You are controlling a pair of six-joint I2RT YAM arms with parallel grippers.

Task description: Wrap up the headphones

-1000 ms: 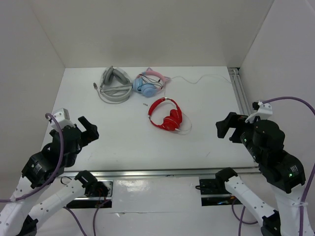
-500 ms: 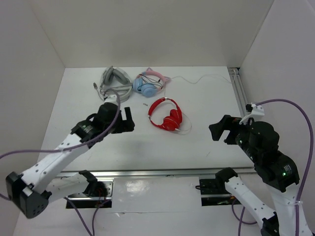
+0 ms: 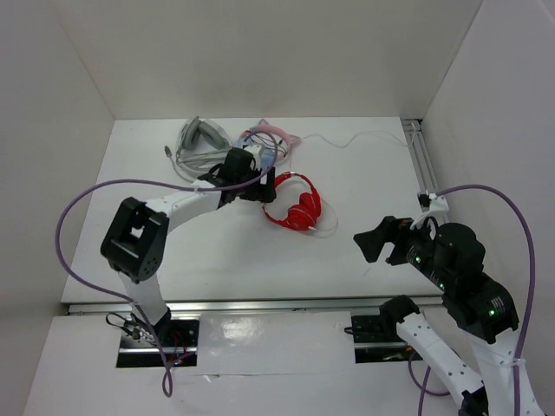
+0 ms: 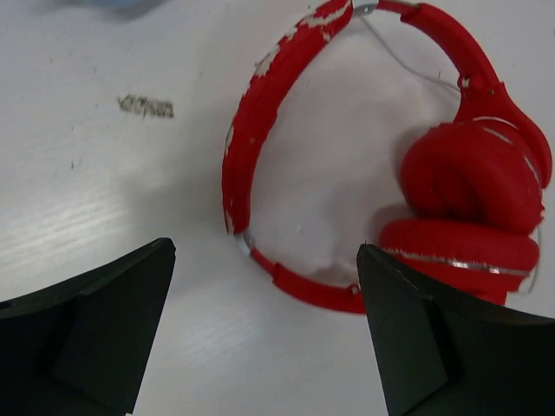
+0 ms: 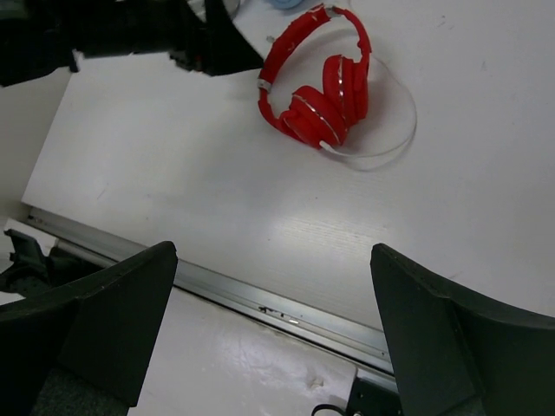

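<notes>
The red headphones (image 3: 295, 204) lie flat mid-table, earcups folded together, with the thin white cable (image 3: 328, 227) looped at their right. My left gripper (image 3: 263, 187) is open and empty, just left of the headband. In the left wrist view the gripper (image 4: 263, 286) hovers over the headband's lower end, the worn headband (image 4: 260, 104) and earcups (image 4: 468, 191) ahead. My right gripper (image 3: 375, 241) is open and empty, well to the right of the headphones. In the right wrist view the gripper (image 5: 273, 260) is far from the headphones (image 5: 316, 95) and cable (image 5: 381, 147).
Grey-white headphones (image 3: 201, 149) and light-blue and pink cat-ear headphones (image 3: 264, 143) lie just behind the left gripper. A white cable (image 3: 355, 139) trails toward the back right. A metal rail (image 3: 421, 165) runs along the right edge, another along the front (image 3: 260, 303).
My left arm has swung from the near left corner forward and right to the red headphones. My right gripper has moved a little left and nearer. The headphones have not moved.
</notes>
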